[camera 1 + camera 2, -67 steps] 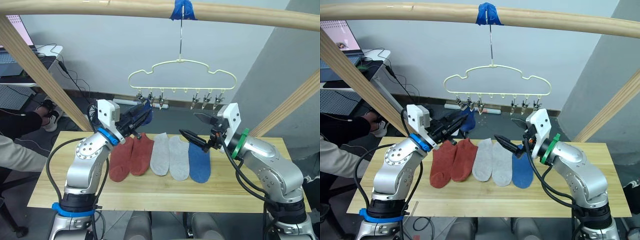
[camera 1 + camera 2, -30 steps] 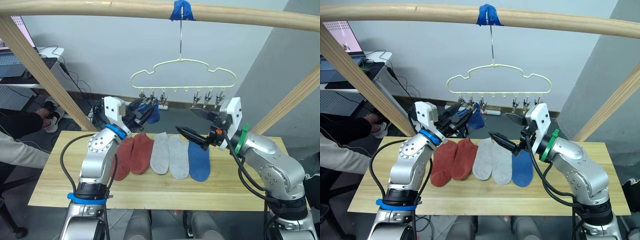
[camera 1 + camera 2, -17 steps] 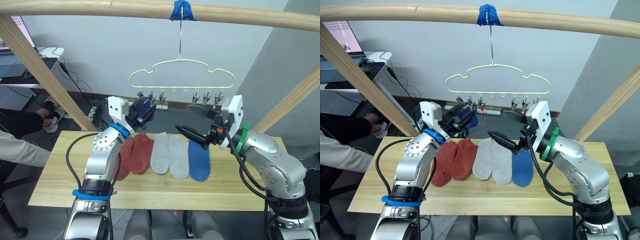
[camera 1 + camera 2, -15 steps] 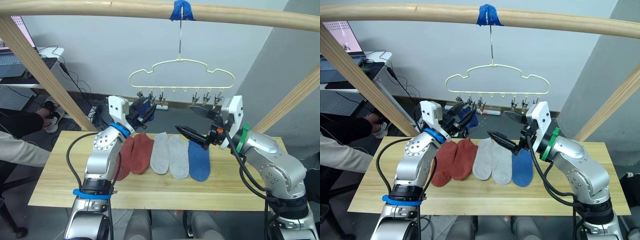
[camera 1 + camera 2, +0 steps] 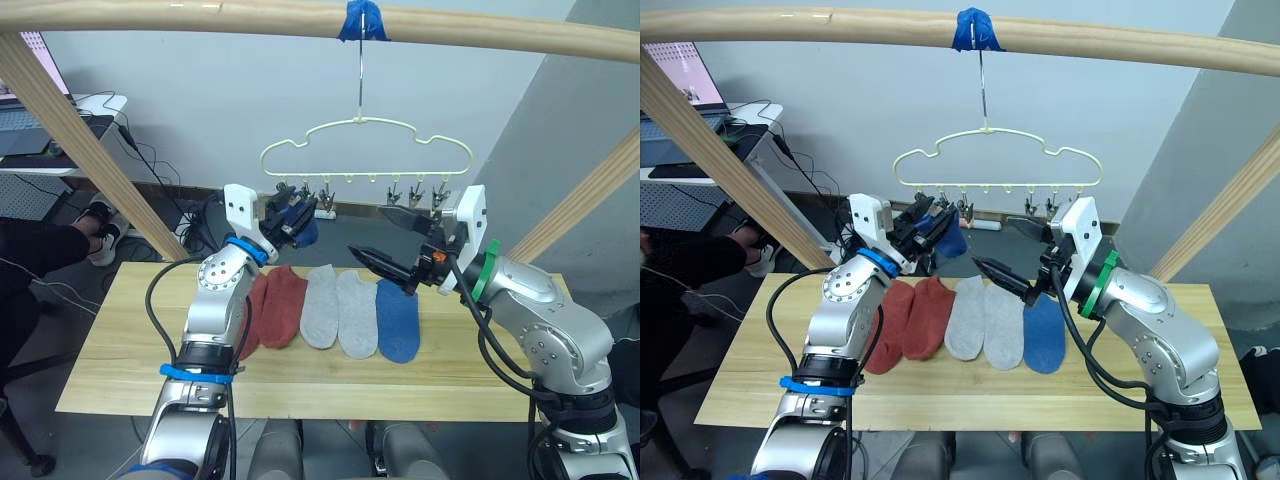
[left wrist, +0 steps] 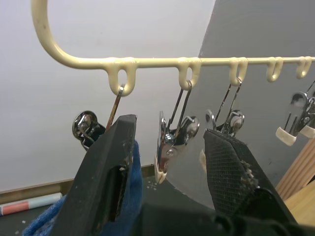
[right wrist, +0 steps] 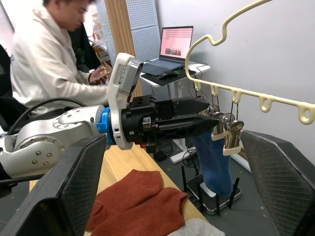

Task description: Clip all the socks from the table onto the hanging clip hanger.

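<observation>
The table [image 5: 120, 370] is spread with five socks in a row: two rust-red socks [image 5: 272, 310], two grey socks [image 5: 338, 312] and one blue sock [image 5: 398, 320]. Above them, the clip hanger [image 5: 365, 150] is hung by its hook from a wooden pole [image 5: 300, 15], and its metal clips [image 6: 170, 142] are dangled in a row beneath the wire.

The left gripper [image 5: 292, 215] is raised to the clips at the hanger's left end. Its fingers [image 6: 110, 167] are spread apart, and one clip is seen right between them in the left wrist view. The sixth sock, a blue one [image 5: 948, 238], hangs from the clip at the hanger's left end, behind one finger.

The right gripper [image 5: 385, 240] is held up beside the hanger's right end, over the blue sock on the table. Its fingers [image 5: 375, 262] are parted wide and nothing is held between them. A person [image 7: 44, 54] is seen behind, at a desk.
</observation>
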Tool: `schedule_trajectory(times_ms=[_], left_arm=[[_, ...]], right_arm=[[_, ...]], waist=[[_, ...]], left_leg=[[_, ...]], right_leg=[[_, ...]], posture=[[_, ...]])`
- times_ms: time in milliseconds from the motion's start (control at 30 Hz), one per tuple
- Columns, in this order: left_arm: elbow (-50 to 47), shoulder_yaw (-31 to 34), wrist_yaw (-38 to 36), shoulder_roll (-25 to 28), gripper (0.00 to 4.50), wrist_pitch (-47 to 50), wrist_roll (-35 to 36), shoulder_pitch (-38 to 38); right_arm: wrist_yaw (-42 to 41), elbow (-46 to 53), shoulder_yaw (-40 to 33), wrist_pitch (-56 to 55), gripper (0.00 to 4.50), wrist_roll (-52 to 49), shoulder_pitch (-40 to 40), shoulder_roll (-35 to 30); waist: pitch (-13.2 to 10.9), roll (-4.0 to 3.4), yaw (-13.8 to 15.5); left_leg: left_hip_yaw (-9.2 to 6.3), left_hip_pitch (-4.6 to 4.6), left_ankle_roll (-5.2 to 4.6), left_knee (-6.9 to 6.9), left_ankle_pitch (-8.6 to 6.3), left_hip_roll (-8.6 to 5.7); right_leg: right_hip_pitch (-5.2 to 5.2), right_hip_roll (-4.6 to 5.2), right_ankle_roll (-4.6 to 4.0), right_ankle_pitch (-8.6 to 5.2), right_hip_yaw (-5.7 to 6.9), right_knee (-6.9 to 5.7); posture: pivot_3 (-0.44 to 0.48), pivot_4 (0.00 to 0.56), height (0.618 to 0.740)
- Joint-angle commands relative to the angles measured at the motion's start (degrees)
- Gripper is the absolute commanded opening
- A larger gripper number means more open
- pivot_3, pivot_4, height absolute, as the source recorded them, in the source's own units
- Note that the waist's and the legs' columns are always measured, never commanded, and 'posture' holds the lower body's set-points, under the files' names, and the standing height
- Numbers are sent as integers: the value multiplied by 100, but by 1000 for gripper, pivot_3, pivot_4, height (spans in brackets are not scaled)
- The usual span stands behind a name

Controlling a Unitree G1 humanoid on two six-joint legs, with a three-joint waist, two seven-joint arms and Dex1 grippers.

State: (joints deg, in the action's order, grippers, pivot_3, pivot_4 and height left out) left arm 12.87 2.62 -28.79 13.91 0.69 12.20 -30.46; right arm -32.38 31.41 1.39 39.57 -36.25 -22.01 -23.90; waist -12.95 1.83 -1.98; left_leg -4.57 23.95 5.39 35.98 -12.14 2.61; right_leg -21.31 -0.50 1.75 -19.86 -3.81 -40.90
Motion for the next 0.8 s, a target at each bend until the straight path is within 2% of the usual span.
schedule_trajectory(times_ms=[33, 800], left_arm=[[31, -12, 80, -28, 2478, -230, -106, -153], [542, -61, 190, -231, 2478, -649, -335, -380]], right_arm=[[-17, 210, -25, -69, 4500, -105, -110, 0], [112, 418, -101, 75, 4500, -248, -94, -52]], waist=[[0, 0, -2], [0, 0, -57]], left_leg=[[0, 0, 0, 0, 0, 0], [1, 1, 0, -1, 0, -1]], right_leg=[[0, 0, 0, 0, -1, 0], [0, -1, 0, 0, -1, 3]], posture=[[-50, 202, 740], [-73, 204, 740]])
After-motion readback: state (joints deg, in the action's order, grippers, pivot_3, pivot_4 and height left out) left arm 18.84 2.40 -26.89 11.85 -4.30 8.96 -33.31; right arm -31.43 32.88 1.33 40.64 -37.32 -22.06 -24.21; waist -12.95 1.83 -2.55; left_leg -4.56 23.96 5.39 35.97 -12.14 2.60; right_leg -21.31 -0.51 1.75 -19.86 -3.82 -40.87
